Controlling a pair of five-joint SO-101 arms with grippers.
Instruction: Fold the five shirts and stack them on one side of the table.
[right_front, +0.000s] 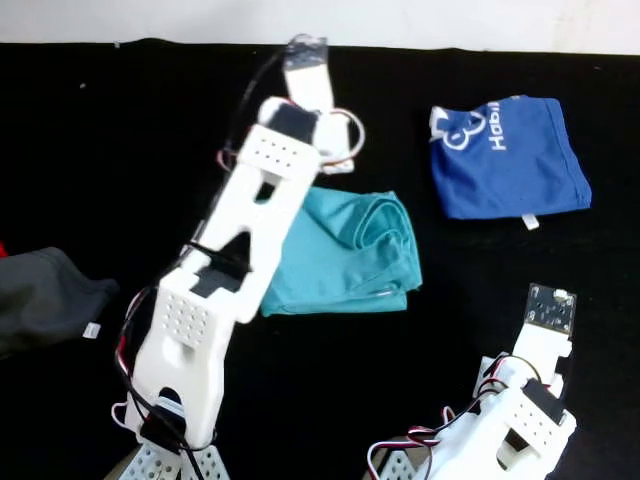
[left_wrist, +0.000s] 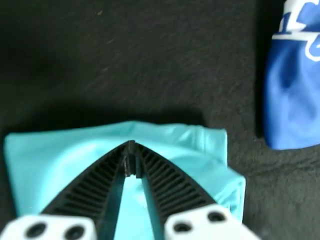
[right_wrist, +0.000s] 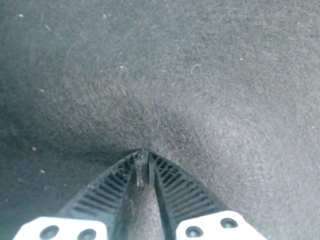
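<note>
We judge this a robotics lab bench. The table (right_front: 90, 130) is draped in black cloth, and the left arm (right_front: 225, 290) and right arm (right_front: 525, 415) standing at it are bare, perforated white plastic with loose wires (right_front: 425, 436) exposed. A plain white wall (right_front: 450, 20) stands behind.

Table (right_front: 100, 150) — teal shirt (right_front: 350, 250), blue shirt (right_front: 510, 165), grey shirt (right_front: 40, 295).

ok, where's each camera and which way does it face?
High view: fixed overhead, facing down at the black cloth table; left arm, right arm.
Left wrist view: on left arm, facing its shut pincer and the folded teal fabric shirt.
Right wrist view: on right arm, facing its shut pincer and bare table.
Shared: high and left wrist both show that shirt and the folded blue fabric shirt.
</note>
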